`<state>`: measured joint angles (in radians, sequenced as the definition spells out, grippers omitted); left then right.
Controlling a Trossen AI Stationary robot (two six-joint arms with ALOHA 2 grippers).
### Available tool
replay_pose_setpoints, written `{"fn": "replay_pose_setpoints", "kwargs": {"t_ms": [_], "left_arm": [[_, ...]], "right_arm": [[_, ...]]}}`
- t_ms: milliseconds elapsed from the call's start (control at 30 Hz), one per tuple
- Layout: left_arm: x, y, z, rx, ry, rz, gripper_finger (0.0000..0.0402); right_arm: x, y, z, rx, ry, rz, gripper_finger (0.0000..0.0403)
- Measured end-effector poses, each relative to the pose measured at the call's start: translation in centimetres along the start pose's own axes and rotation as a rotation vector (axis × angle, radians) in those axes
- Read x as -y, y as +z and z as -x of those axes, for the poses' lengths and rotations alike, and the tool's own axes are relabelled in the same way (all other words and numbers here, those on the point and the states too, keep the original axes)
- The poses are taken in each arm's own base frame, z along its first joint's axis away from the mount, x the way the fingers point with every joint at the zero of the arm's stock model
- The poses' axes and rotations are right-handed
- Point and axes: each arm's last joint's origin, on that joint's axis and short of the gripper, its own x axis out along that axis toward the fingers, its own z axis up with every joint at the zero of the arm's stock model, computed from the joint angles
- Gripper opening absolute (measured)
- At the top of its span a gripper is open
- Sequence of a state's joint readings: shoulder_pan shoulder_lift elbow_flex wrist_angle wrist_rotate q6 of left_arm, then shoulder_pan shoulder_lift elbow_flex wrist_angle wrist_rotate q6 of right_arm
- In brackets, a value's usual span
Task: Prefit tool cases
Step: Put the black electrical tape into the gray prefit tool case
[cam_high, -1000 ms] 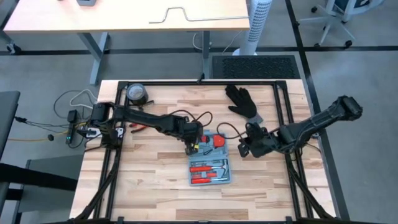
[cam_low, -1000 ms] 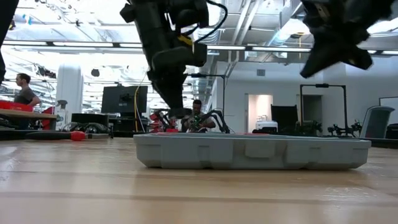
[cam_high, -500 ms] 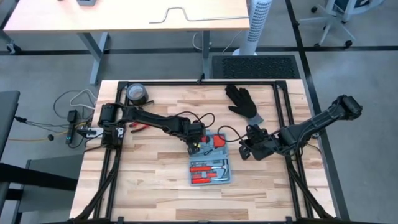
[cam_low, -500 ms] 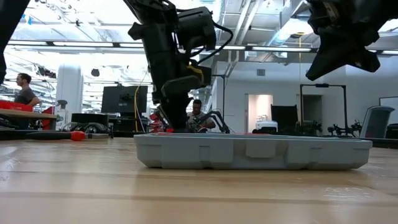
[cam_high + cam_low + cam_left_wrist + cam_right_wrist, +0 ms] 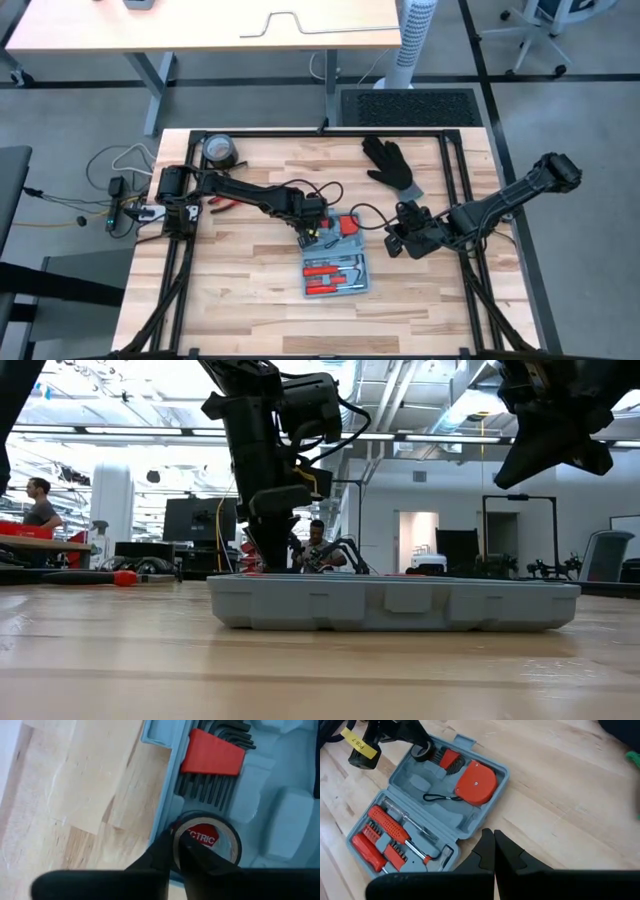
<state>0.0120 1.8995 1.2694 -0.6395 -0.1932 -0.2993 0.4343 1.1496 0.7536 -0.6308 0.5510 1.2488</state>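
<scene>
While both dark arms reach inward over the butcher-block table [image 5: 240, 270], the left arm stretches low from the left edge, elbow slightly raised, and its left gripper [image 5: 315, 234] points down into the far-left corner of the tool case [image 5: 338, 262]. Its fingers [image 5: 165, 854] are nearly closed, pinching the rim of a small roll of electrical tape [image 5: 207, 840] seated in a round recess. The right arm slants in from the right edge; the right gripper [image 5: 397, 241] hovers above the wood just right of the case, fingers pressed together, holding nothing.

Pale planks with visible grain make up the table. The case lies open and flat near the table's middle, a blue-grey moulded plastic tray with rounded corners; its long axis runs near to far, and a small tab sits on its far edge. Inside lie a red tape measure [image 5: 476, 782], a red-handled screwdriver [image 5: 387, 826], a red holder of black hex keys [image 5: 212, 756] and a strip of bits.

Beyond it lies a black glove [image 5: 392, 164], with a dark tape roll [image 5: 220, 151] at the far-left corner.
</scene>
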Motion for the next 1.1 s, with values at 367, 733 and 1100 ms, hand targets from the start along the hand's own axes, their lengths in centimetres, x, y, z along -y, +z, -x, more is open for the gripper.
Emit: {"fn": "replay_pose_setpoints", "kwargs": {"t_ms": [367, 733, 1100], "left_arm": [[-0.1, 0.0, 0.0, -0.001, -0.003, 0.019, 0.0074], [-0.3, 0.0, 0.7, 0.004, 0.008, 0.015, 0.0077], [-1.5, 0.5, 3.1, 0.078, 0.021, 0.045, 0.0077]], "right_arm": [[0.0, 0.0, 0.0, 0.000, 0.000, -0.005, 0.0006], [0.1, 0.2, -0.1, 0.005, -0.006, -0.019, 0.0008], [0.1, 0.2, -0.2, 0.005, -0.008, -0.027, 0.0008]]}}
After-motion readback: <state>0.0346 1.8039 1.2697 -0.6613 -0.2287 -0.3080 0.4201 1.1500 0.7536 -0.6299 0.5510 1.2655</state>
